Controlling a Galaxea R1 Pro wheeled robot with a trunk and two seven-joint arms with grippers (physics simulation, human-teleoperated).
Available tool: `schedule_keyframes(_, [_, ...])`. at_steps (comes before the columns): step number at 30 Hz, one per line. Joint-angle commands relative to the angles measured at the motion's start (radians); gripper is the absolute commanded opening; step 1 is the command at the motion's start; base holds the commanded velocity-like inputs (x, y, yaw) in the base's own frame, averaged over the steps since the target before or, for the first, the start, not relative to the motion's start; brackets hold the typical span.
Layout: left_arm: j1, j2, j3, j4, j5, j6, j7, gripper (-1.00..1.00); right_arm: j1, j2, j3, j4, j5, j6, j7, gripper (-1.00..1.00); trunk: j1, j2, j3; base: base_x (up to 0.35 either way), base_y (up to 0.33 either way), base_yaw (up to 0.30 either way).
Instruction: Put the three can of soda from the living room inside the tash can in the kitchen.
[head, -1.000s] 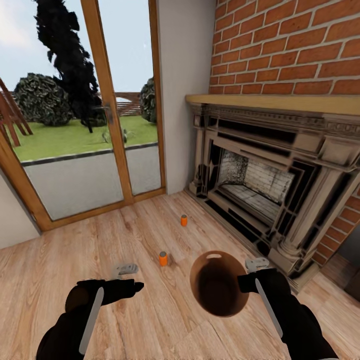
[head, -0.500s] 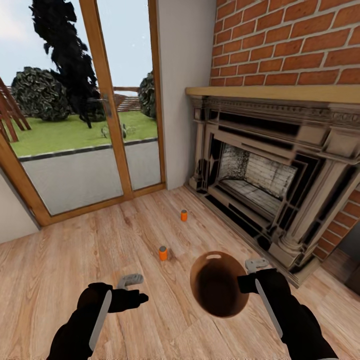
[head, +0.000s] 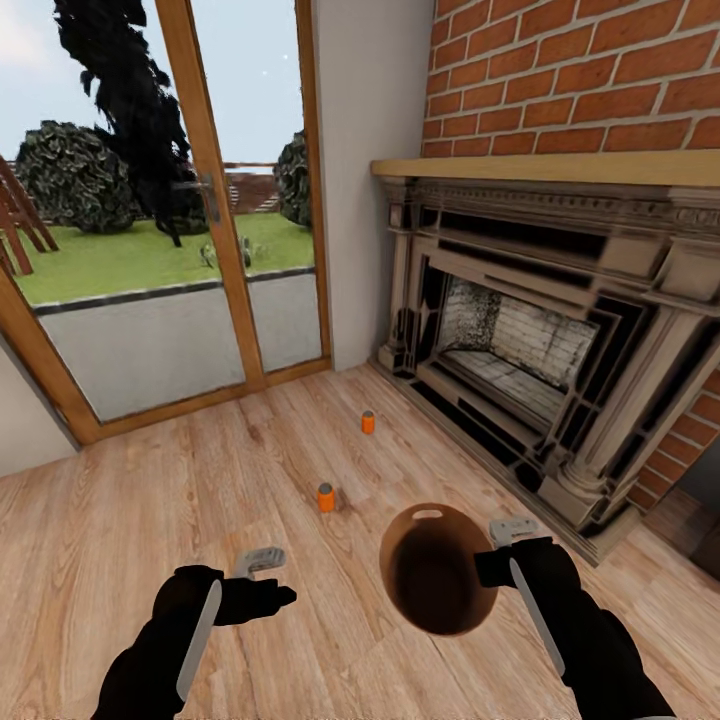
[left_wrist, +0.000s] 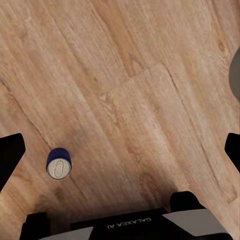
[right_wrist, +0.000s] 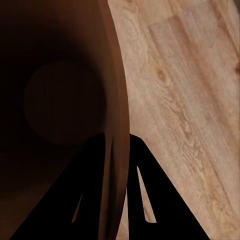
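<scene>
Three soda cans stand upright on the plank floor (head: 120, 530). Two are orange: the nearer orange can (head: 326, 497) stands ahead of the left gripper (head: 262, 562) and a little to its right, and the farther orange can (head: 368, 422) stands beyond it, close to the base of the carved fireplace (head: 520, 370). The third is a blue can (left_wrist: 59, 164) with a grey top; in the left wrist view it stands on the floor below the gripper, between its two fingers and nearer to one of them, touching neither. Those fingers are spread wide apart and hold nothing.

One brown bin (head: 438, 580) hangs at the right gripper (head: 495, 560), mouth up, its dark inside showing and its slot handle on the far rim. The right wrist view shows the two fingers (right_wrist: 142, 200) closed on the bin's wall (right_wrist: 117, 100), one inside and one outside.

One pair of wood-framed glass doors (head: 215, 200) stands left of the fireplace.
</scene>
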Motion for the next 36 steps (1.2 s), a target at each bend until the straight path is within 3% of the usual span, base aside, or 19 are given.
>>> schedule_keyframes(1, [0.000,0.000,0.000,0.001,0.000,0.000,-0.001,1.00,-0.001,0.000,0.000,0.000,-0.012,0.000,0.005,-1.00,0.000,0.000,-0.001,0.000,0.000,0.000])
schedule_keyframes(4, [0.000,0.001,0.001,0.003,0.000,0.000,-0.002,1.00,0.000,0.000,0.001,-0.001,-0.012,0.000,0.005,-1.00,0.000,0.000,-0.003,0.000,0.000,0.000])
schedule_keyframes(11, [-0.001,0.004,0.002,0.008,-0.005,0.000,-0.004,1.00,-0.001,0.000,0.001,-0.001,-0.012,0.000,0.005,-1.00,0.027,-0.049,-0.026,0.000,0.000,0.000])
schedule_keyframes(19, [-0.024,0.007,-0.002,0.106,-0.007,0.000,0.000,1.00,-0.001,0.000,0.001,-0.001,-0.012,0.000,0.005,-1.00,0.057,-0.105,-0.052,0.000,0.000,0.000])
schedule_keyframes(28, [-0.039,0.013,-0.002,0.187,-0.009,-0.027,0.002,1.00,0.000,-0.001,0.001,-0.001,-0.012,0.000,0.005,-1.00,0.057,-0.105,-0.052,0.000,0.000,0.000])
schedule_keyframes(36, [-0.067,0.050,0.004,0.250,0.000,-0.043,-0.003,1.00,0.000,-0.001,0.001,-0.001,-0.012,0.000,0.005,-1.00,0.057,-0.105,-0.052,0.000,0.000,0.000])
